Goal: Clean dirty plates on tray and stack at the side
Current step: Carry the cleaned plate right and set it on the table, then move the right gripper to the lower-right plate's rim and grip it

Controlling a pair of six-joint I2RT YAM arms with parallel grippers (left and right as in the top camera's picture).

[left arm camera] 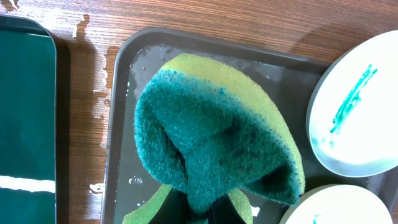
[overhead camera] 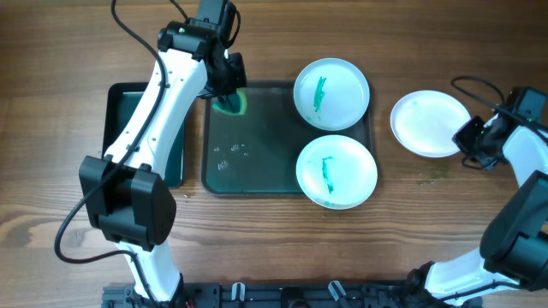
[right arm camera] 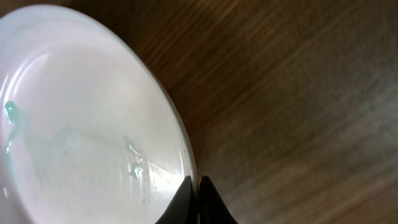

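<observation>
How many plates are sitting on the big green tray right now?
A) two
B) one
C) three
A: the far plate and the near plate lie on the tray, while the third plate lies off it on the table.

One camera is looking straight down on the whole table (overhead camera: 51, 51), while wrist cameras are peering closely at its tray (left arm camera: 114, 124) corner, left, and a plate (right arm camera: 81, 124) rim, right.

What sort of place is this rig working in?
Likely a staged dishwashing bench, not a real kitchen: a bare wooden table, a tray holding two smeared plates, a green sponge, and no sink in view.
</observation>
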